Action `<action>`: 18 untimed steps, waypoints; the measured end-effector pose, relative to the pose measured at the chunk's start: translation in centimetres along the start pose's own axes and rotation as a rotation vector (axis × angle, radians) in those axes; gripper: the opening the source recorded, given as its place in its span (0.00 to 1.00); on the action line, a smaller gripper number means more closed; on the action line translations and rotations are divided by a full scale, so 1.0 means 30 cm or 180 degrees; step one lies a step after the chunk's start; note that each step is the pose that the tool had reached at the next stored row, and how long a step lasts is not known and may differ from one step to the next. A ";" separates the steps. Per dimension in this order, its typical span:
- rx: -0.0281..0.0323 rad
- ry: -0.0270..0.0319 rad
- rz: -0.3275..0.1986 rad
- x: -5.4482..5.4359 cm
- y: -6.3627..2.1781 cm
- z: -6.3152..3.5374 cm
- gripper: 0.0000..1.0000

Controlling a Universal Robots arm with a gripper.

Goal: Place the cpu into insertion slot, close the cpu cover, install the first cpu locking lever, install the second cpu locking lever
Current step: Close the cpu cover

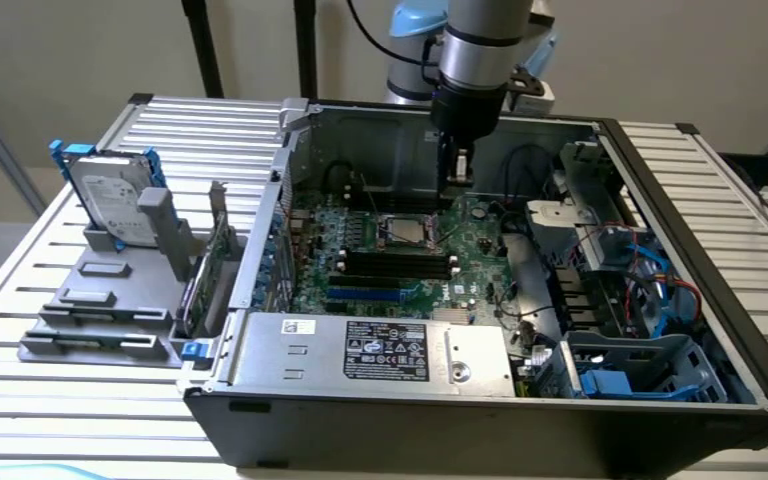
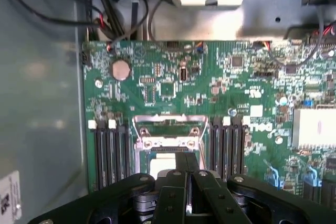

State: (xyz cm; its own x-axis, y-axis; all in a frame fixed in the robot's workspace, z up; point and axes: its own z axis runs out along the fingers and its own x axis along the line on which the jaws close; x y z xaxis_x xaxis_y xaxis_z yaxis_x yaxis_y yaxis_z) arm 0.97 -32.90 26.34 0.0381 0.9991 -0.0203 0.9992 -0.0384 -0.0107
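Hovering over the green motherboard inside the open case, the end effector has its fingers pressed together, with nothing visible between them. It hangs just on the far side of the insertion slot. A pale square, likely the cpu, appears to lie in that slot, and the cpu cover looks open beside it. The cover is probably a light, stiff, hinged metal frame, best pushed at its free edge. The chip is thin and fragile, safest touched only at its rims.
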 end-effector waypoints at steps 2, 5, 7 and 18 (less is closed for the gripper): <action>0.0008 -0.0001 0.0000 0.001 0.031 -0.017 0.11; 0.0024 -0.0001 0.0000 0.001 0.076 -0.035 0.11; 0.0040 -0.0002 -0.0001 0.002 0.107 -0.037 0.11; 0.0057 0.0003 -0.0007 0.006 0.187 0.003 0.11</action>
State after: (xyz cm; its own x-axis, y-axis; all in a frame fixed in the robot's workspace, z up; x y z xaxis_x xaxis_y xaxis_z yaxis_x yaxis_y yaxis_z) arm 6.58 -32.94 26.19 0.0361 0.9992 -0.0194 0.9989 -0.0367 -0.0287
